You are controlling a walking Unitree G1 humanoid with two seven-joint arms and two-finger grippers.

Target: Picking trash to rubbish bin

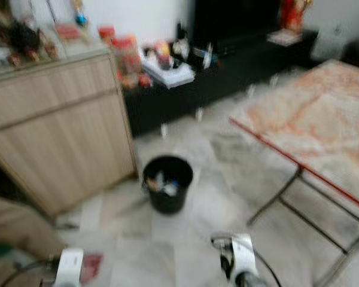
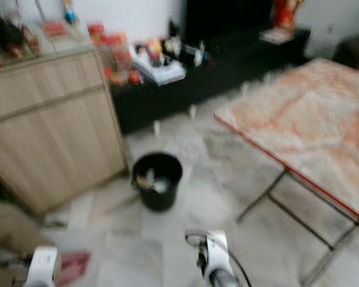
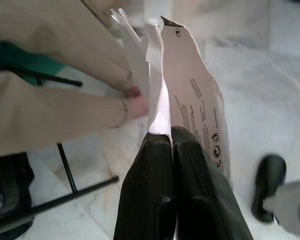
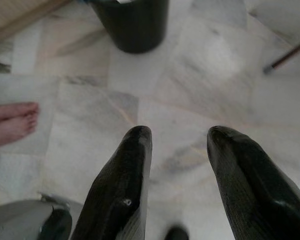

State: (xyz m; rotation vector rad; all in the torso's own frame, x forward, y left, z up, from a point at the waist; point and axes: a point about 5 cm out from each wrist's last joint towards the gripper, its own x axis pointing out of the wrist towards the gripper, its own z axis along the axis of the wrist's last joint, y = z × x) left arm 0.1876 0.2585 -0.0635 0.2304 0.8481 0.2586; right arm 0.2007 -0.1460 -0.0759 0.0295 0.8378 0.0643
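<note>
A: Left hand (image 3: 172, 137) first. We see its two black fingers clenched tight on a flat white wrapper (image 3: 190, 95) with small print on it; the wrapper sticks up out of the tips. A person's bare feet are on the floor behind the wrapper.

B: Agreed, so the trash is gripped. Right hand (image 4: 177, 150)?

A: Released, fingers spread apart over bare marble floor (image 4: 190, 75), nothing between them. A person's bare foot (image 4: 12, 122) is on the floor off to one side.

B: Bin?

A: Black rubbish bin (image 1: 167, 182) stands on the floor ahead of us, near the wooden cabinet (image 1: 54, 125) on the left, with the marble-top surface (image 1: 323, 119) well apart on the right. We see some litter already in it. Head views are blurred.

B: Progress?

A: We judge pick-up done; the wrapper is in our left hand alone. Left: carry it over to the bin, get above the opening, let go. Bin isn't under the left hand yet.
</note>
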